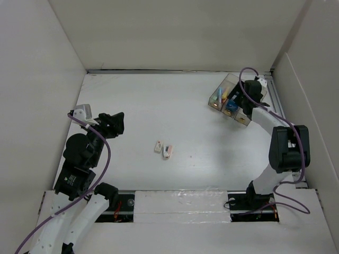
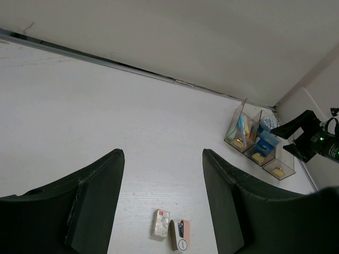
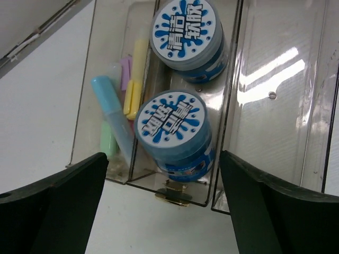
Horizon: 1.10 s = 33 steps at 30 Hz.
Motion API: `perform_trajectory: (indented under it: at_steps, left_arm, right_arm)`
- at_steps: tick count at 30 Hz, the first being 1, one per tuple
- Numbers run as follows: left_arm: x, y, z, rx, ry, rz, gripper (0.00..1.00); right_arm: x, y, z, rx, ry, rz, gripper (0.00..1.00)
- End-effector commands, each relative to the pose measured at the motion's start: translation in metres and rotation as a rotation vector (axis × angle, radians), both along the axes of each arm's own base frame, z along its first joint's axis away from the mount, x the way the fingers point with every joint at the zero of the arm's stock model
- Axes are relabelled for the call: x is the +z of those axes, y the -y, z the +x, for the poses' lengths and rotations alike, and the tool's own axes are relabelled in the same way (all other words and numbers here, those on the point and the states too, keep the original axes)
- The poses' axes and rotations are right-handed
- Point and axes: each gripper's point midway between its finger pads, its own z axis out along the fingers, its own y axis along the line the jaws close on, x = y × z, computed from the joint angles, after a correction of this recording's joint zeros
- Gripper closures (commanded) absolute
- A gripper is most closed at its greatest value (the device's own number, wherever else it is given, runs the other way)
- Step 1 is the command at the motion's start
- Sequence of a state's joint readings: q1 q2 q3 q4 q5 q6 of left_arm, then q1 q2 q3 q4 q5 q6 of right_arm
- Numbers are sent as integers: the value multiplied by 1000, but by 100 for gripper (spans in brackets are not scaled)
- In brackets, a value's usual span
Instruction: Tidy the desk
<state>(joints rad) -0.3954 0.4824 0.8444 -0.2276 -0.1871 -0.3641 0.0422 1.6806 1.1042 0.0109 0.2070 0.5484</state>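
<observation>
The desk (image 1: 159,106) is the white top that fills the space between the beige walls. Most of its surface is bare. Two small loose pieces lie near its middle, just beside each other: a small white piece (image 1: 158,146) and a pink-sided piece (image 1: 168,152). I cannot tell exactly what they are.

I judge that the coming move depends on the three-compartment tray, not on these two pieces. They lie to the right of the left gripper (image 1: 117,123) and a little closer to the arm bases. They are well apart from the right gripper (image 1: 244,94), so the left arm is clearly the nearer one. Each piece has its long axis roughly from far to near, slightly tilted.

The left arm is folded back and held high, and its gripper points across the desk. Its jaws are spread wide with nothing between them. The right arm reaches to the far right corner and hangs over the three-compartment tray (image 1: 218,95). Its jaws are also apart and hold nothing. Under them, two blue-lidded tins (image 3: 172,124) sit in the middle compartment and coloured markers (image 3: 114,114) lie in the left one.
</observation>
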Motion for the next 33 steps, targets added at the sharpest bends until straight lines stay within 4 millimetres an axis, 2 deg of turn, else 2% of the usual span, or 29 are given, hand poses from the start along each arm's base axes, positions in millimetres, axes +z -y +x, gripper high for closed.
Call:
perform_trajectory:
  at_steps: [1, 4, 6, 7, 8, 9, 10, 11, 12, 13, 14, 15, 17, 18, 19, 20, 21, 22, 25, 27, 29, 30, 32, 33]
  left_arm:
    - [8, 2, 3, -5, 35, -2, 44]
    - [8, 2, 3, -5, 35, -2, 44]
    - [10, 2, 3, -6, 38, -4, 44]
    - [8, 2, 3, -8, 35, -2, 44]
    - [9, 2, 3, -8, 36, -3, 44]
    - [9, 2, 3, -6, 38, -4, 44]
    - [9, 2, 3, -8, 36, -3, 44]
    - [10, 2, 3, -9, 38, -4, 44]
    - [9, 2, 3, -6, 36, -3, 44]
    - [8, 1, 3, -5, 36, -3, 44]
    - [8, 1, 3, -3, 37, -2, 45]
    - [8, 1, 3, -3, 37, -2, 45]
    - [8, 2, 4, -8, 35, -1, 45]
    - [8, 2, 4, -8, 32, 0, 45]
    - [7, 3, 5, -11, 30, 1, 45]
    - [7, 3, 5, -9, 30, 1, 45]
    - [7, 3, 5, -11, 29, 0, 45]
    - [7, 3, 5, -9, 30, 1, 45]
    - [7, 3, 5, -8, 31, 1, 45]
    - [7, 2, 6, -5, 28, 2, 45]
    - [5, 3, 6, -5, 23, 4, 45]
    - [6, 3, 6, -5, 25, 3, 45]
    - [6, 2, 6, -3, 24, 4, 45]
    - [7, 2, 5, -3, 28, 2, 45]
  right_arm:
    - [66, -15, 15, 4, 170, -31, 7]
    - [89, -23, 9, 5, 214, -61, 0]
    - [107, -41, 1, 34, 250, -70, 0]
    - [111, -50, -3, 54, 260, -67, 11]
    - [116, -74, -10, 108, 273, -58, 23]
    - [118, -90, -21, 154, 282, -39, 53]
    - [120, -109, -28, 201, 300, -22, 68]
    - [116, -127, -37, 245, 300, -3, 80]
    - [114, -168, -56, 352, 300, 21, 89]
    - [96, -188, -69, 412, 277, 26, 100]
    - [86, -208, -82, 470, 263, 32, 100]
    - [72, -246, -105, 567, 234, 38, 100]
    - [41, -273, -134, 654, 143, 11, 78]
    - [31, -297, -156, 728, 109, 4, 53]
    - [9, -307, -170, 765, 44, -16, 42]
    - [1, -318, -183, 802, 21, -20, 33]
    - [-8, -328, -195, 840, -4, -23, 19]
    - [-26, -341, -216, 892, -54, -47, 15]
    - [-46, -361, -237, 939, -96, -71, 9]
    - [-63, -373, -236, 941, -130, -83, 9]
    - [-70, -375, -236, 936, -138, -98, 9]
    - [-69, -377, -231, 915, -127, -107, 9]
    - [-80, -370, -229, 888, -165, -148, 10]
    - [-87, -368, -222, 851, -173, -182, 16]
